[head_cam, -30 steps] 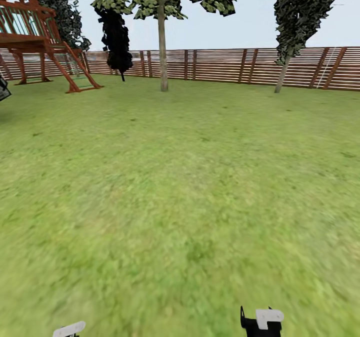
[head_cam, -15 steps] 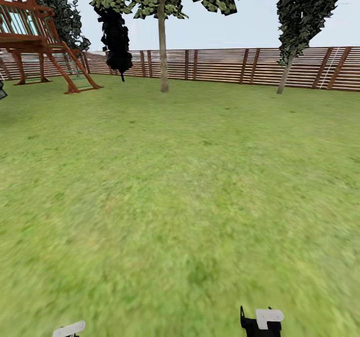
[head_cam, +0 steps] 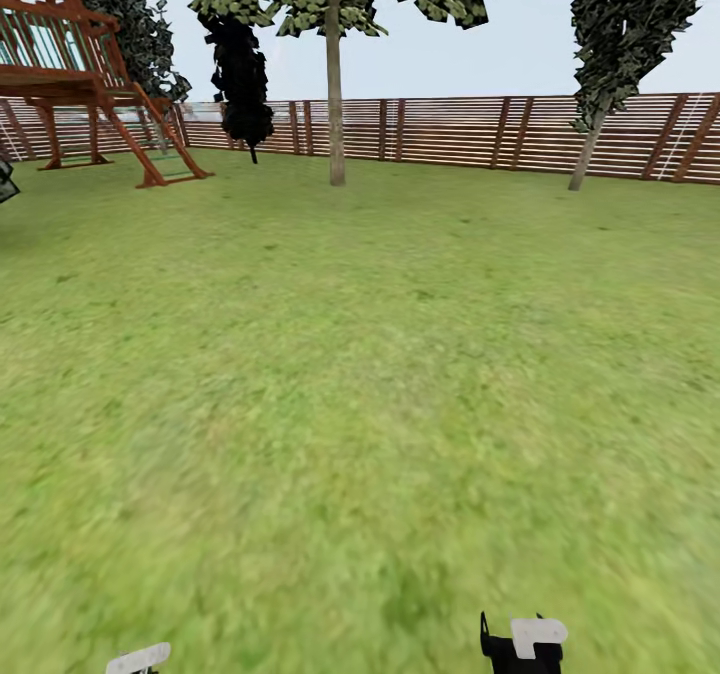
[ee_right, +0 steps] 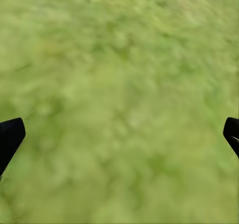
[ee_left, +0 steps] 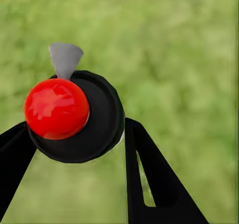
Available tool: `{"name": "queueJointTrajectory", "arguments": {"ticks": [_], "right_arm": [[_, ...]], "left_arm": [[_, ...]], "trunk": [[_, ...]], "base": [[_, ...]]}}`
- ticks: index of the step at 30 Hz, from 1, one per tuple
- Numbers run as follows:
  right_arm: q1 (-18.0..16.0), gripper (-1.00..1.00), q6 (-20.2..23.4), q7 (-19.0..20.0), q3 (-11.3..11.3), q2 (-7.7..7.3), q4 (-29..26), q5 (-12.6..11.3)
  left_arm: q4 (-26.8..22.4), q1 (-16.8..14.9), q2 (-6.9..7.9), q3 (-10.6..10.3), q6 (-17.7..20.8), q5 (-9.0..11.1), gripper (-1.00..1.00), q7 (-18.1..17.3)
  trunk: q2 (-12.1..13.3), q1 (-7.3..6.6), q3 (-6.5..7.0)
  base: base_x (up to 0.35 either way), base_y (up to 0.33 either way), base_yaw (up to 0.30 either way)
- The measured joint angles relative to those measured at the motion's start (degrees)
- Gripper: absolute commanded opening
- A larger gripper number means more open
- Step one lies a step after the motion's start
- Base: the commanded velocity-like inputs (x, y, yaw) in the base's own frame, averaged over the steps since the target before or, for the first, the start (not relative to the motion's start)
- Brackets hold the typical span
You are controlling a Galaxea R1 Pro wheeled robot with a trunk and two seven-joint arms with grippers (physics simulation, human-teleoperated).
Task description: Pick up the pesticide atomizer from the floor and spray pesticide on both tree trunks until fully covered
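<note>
Here the left gripper (ee_left: 74, 139) is clenching the pesticide atomizer (ee_left: 82, 117): in the left wrist view its two black fingers (ee_left: 149, 179) are pressing against either side of the round dark bottle, whose red cap (ee_left: 56, 108) and small grey nozzle (ee_left: 65, 58) are facing the camera, with blurry green floor (ee_left: 174, 59) lying behind it. The right gripper (ee_right: 119, 134) is hanging released over the grass, its two dark fingertips (ee_right: 10, 137) sitting at opposite edges of the right wrist view with nothing between them.

In the head view the lawn (head_cam: 360, 404) is stretching away to a brown slatted fence (head_cam: 450, 132). Taking the fence as the landmark, one tree trunk (head_cam: 336, 94) is standing straight just in front of its middle stretch, under blocky green foliage, and a second tree trunk (head_cam: 587, 154) is leaning slightly in front of its right stretch. A near-black conifer (head_cam: 240, 69) is standing close to the fence left of the straight trunk, and a red-brown wooden play tower (head_cam: 70, 64) is standing before the fence's left end. Pale parts of both arms are peeking in at the lower edge, far from the fence.
</note>
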Motion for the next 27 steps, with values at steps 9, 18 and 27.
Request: {"name": "queueJointTrajectory", "arguments": {"ticks": [9, 18, 27], "right_arm": [[0.0, 1.00, 0.0, 0.0, 0.0, 0.00, 0.0, 0.0], [0.0, 1.00, 0.0, 0.1, 0.0, 0.00, 0.0, 0.0], [0.0, 1.00, 0.0, 0.1, 0.0, 0.00, 0.0, 0.0]], "left_arm": [[0.0, 0.0, 0.00, 0.0, 0.0, 0.0, -1.00, 0.0], [0.0, 0.0, 0.00, 0.0, -0.1, 0.0, -1.00, 0.0], [0.0, 0.0, 0.00, 0.0, -0.1, 0.0, -1.00, 0.0]], "trunk": [[0.0, 0.00, 0.00], [0.0, 0.00, 0.00], [0.0, 0.00, 0.00]], "base": [[0.338, 0.000, 0.000], [0.338, 0.000, 0.000], [0.338, 0.000, 0.000]]}}
